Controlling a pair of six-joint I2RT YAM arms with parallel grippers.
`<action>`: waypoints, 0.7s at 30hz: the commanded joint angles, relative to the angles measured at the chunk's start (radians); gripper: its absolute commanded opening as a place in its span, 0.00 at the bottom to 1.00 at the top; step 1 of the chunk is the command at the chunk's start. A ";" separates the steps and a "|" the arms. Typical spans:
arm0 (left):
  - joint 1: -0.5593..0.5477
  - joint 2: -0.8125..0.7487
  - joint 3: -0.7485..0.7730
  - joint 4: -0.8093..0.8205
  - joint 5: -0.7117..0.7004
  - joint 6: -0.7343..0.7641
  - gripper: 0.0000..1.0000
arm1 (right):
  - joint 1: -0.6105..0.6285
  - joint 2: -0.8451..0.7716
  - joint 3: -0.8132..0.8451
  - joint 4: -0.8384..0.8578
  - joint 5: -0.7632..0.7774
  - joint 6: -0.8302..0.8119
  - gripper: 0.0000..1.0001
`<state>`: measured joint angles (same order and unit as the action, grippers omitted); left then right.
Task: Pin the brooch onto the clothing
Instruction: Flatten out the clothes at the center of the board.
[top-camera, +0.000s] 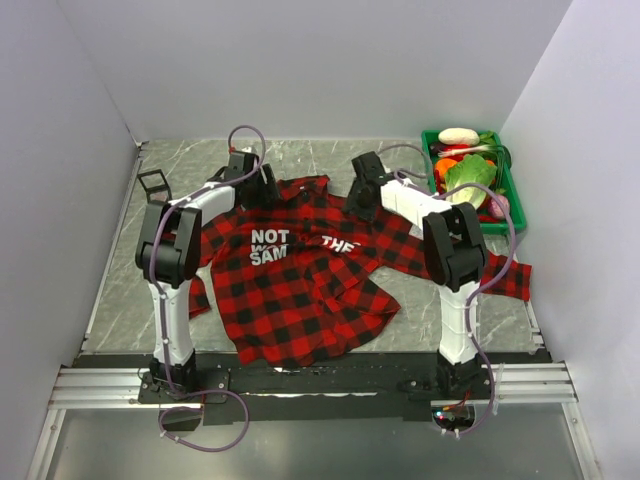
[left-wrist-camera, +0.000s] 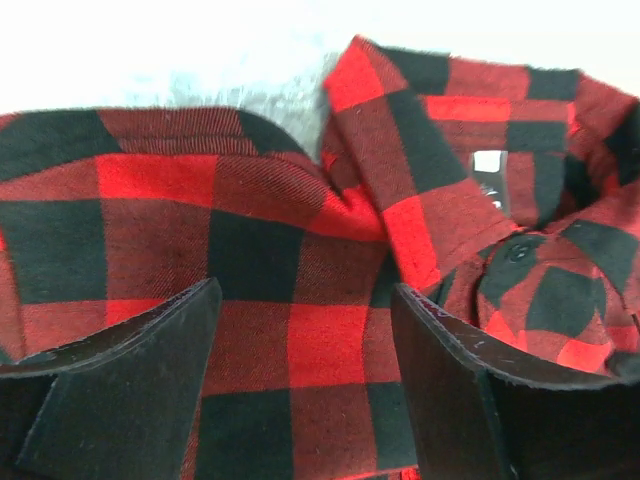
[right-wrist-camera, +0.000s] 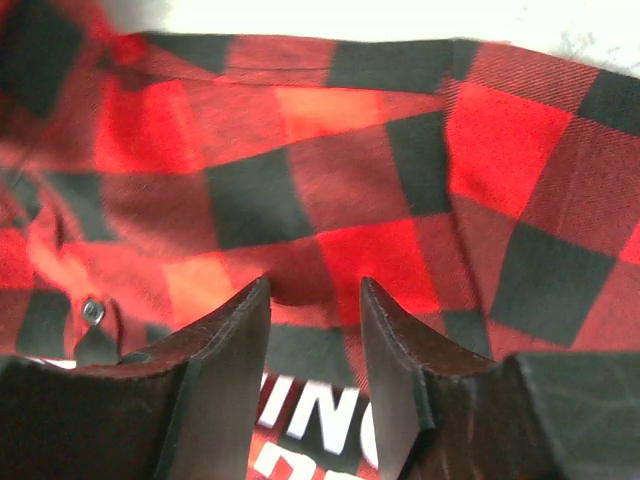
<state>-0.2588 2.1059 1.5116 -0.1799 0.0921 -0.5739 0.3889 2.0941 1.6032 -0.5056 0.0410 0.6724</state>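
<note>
The clothing (top-camera: 300, 290) is a red-and-black plaid shirt with white letters, lying rumpled in the middle of the table. My left gripper (top-camera: 258, 190) is down on its left shoulder by the collar. In the left wrist view that gripper (left-wrist-camera: 305, 290) is open, its jaws wide apart over flat plaid cloth (left-wrist-camera: 250, 200). My right gripper (top-camera: 360, 205) is down on the shirt's right shoulder. In the right wrist view it (right-wrist-camera: 313, 283) is open with a narrower gap, a raised fold of the cloth (right-wrist-camera: 300, 280) at its tips and white letters below. The brooch is not in view.
A small black wire-frame cube (top-camera: 152, 183) stands at the far left of the table. A green basket (top-camera: 508, 185) of toy vegetables sits at the back right. White walls close in the table on three sides. One sleeve (top-camera: 508, 278) trails out to the right.
</note>
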 joint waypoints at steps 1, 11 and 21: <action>0.006 0.034 0.059 -0.007 0.073 -0.032 0.74 | -0.070 0.035 0.041 0.009 -0.138 0.095 0.46; 0.007 0.153 0.160 0.000 0.133 -0.089 0.74 | -0.116 0.167 0.167 -0.100 -0.141 0.101 0.49; 0.007 0.325 0.384 -0.016 0.176 -0.162 0.72 | -0.183 0.302 0.381 -0.165 -0.171 0.147 0.49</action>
<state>-0.2497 2.3596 1.8252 -0.1730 0.2447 -0.6945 0.2401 2.3260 1.8915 -0.6361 -0.1455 0.7902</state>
